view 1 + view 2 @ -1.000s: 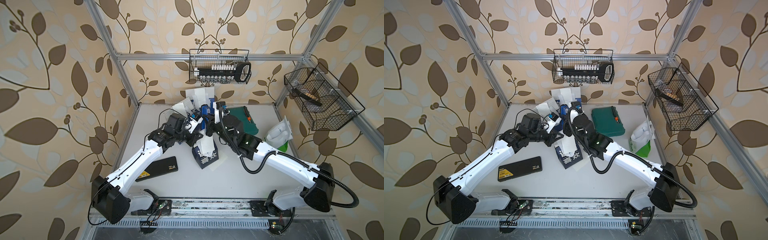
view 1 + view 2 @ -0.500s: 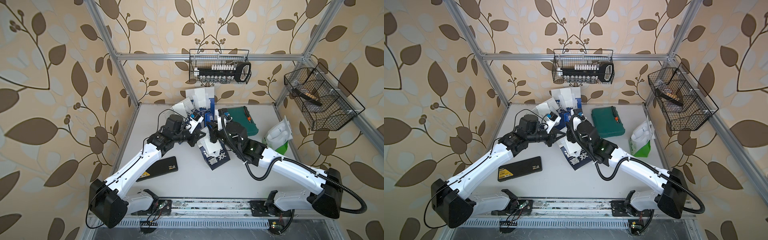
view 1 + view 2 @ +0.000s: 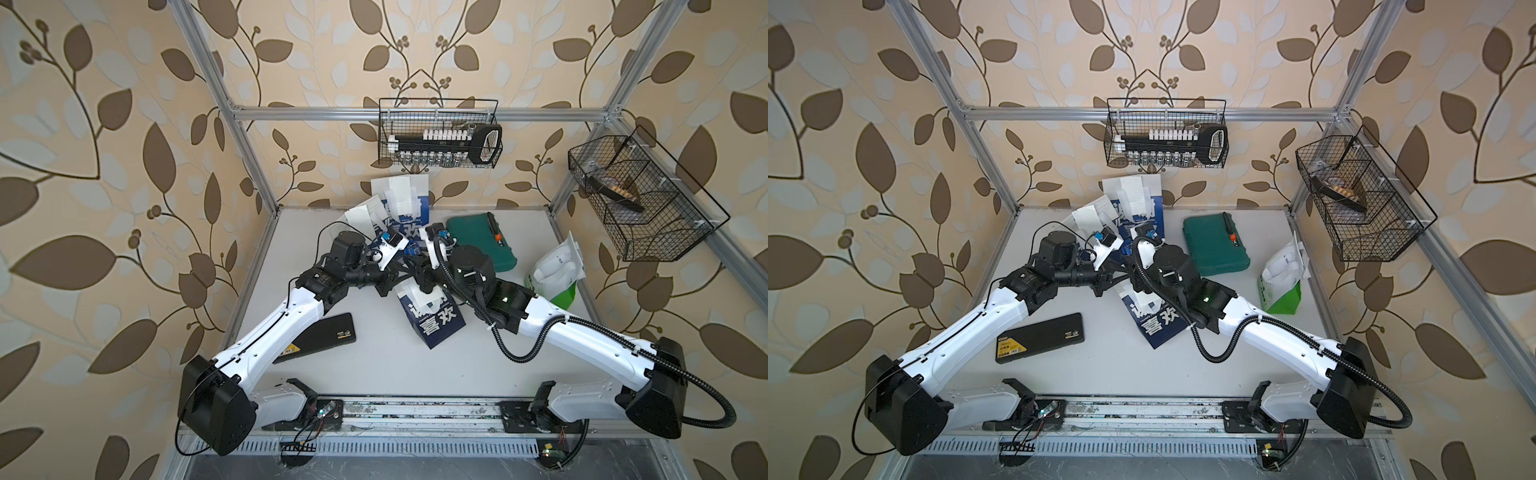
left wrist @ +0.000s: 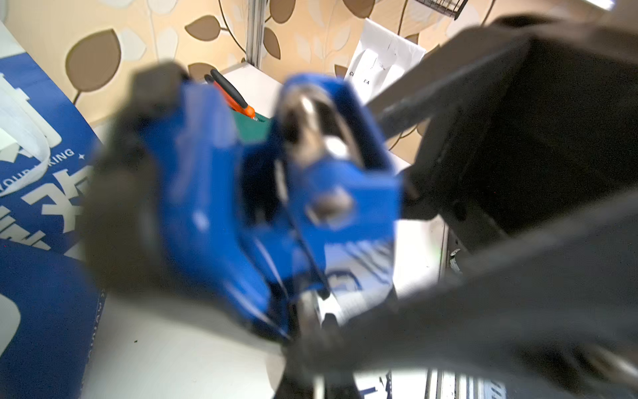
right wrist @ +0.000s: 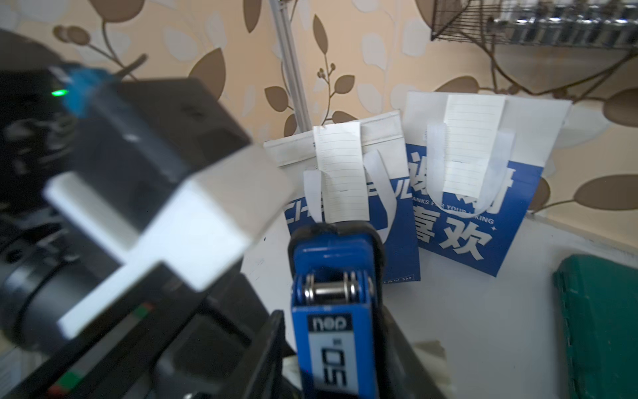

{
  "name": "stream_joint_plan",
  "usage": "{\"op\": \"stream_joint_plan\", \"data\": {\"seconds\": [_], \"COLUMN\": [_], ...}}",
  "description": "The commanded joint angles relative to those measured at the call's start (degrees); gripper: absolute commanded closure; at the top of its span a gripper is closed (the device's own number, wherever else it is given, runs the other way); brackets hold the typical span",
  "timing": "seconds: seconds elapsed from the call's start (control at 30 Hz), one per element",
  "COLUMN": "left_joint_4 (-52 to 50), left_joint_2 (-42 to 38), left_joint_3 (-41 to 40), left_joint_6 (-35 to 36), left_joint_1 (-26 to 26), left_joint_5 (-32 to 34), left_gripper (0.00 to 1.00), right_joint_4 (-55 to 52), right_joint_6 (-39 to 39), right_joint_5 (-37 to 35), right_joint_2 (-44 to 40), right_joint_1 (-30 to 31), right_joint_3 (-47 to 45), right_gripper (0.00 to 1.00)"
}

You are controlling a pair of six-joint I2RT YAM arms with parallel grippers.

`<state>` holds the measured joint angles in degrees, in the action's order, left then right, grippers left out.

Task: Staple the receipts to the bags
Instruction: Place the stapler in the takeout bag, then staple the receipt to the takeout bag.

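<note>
The right gripper (image 3: 424, 284) has shifted back toward the robot and a little downward since a second ago. The small navy paper bag with white Chinese characters (image 3: 436, 328) beneath it has slid toward the robot's right and a little toward the front. The gripper's dark fingers lie partly open around the blue metal stapler (image 5: 333, 328), which points at the bags farther back.

Just beside it, the left gripper (image 3: 388, 286) has its jaws pressed together. Whether anything thin sits between them I cannot tell; its own wrist view is blurred.

Both tips meet over the navy bag's top edge. There a pale white paper receipt (image 3: 432, 297) lies right under the right gripper.

Well apart from the grippers, two larger blue-and-white paper bags (image 5: 483, 235) stand upright side by side. Each has a lined receipt slip (image 5: 471, 145) hanging down its front between the white handles (image 5: 435, 155).

The small white-and-green paper bag (image 3: 557, 278) stands near the right edge of the white table (image 3: 374, 374). It is to the right of the flat green plastic case (image 3: 482, 241). A flat black case (image 3: 328, 336) lies beside the left arm.
</note>
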<state>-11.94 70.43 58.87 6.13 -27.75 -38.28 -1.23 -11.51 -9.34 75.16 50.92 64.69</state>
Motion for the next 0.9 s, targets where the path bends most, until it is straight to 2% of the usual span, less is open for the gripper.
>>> {"op": "stream_joint_plan", "data": {"seconds": [0.0, 0.07, 0.2, 0.3, 0.4, 0.5, 0.63, 0.87], "left_joint_4": [8.36, 8.52, 6.07, 0.42, -4.31, -7.61, -9.55, -10.29], "left_joint_2": [-3.01, -3.18, -3.54, -3.97, -4.42, -4.52, -4.87, -4.52], "left_joint_3": [1.18, 1.03, 2.03, 3.91, 5.71, 7.0, 8.06, 8.71], "left_joint_6": [2.7, 2.82, 4.95, 8.4, 11.07, 13.09, 14.37, 15.01], "left_joint_1": [0.3, 0.71, 2.11, 3.2, 3.82, 3.84, 3.84, 3.75], "left_joint_5": [-6.1, -7.39, -11.22, -13.82, -15.81, -17.97, -19.11, -20.08], "left_gripper": [1.0, 1.0, 1.0, 1.0, 1.0, 1.0, 1.0, 1.0], "right_joint_4": [-2.96, -4.72, -7.43, -10.88, -14.18, -18.21, -24.88, -21.92], "right_joint_6": [5.86, 9.31, 16.41, 21.14, 23.02, 26.24, 30.66, 29.74], "right_joint_5": [6.78, 7.76, 13.67, 24.49, 38.7, 50.8, 60.35, 63.29], "right_joint_2": [-2.91, -4.2, -8.14, -10.67, -11.34, -10.19, -6.65, -4.84], "right_joint_1": [0.34, 0.24, -3.03, -10.86, -21.17, -25.99, -25.39, -18.92], "right_joint_3": [1.95, 2.52, 2.62, 1.97, 1.28, 0.95, 2.04, 0.48], "right_gripper": [0.42, 0.35, 0.3, 0.28, 0.28, 0.26, 0.23, 0.19]}}
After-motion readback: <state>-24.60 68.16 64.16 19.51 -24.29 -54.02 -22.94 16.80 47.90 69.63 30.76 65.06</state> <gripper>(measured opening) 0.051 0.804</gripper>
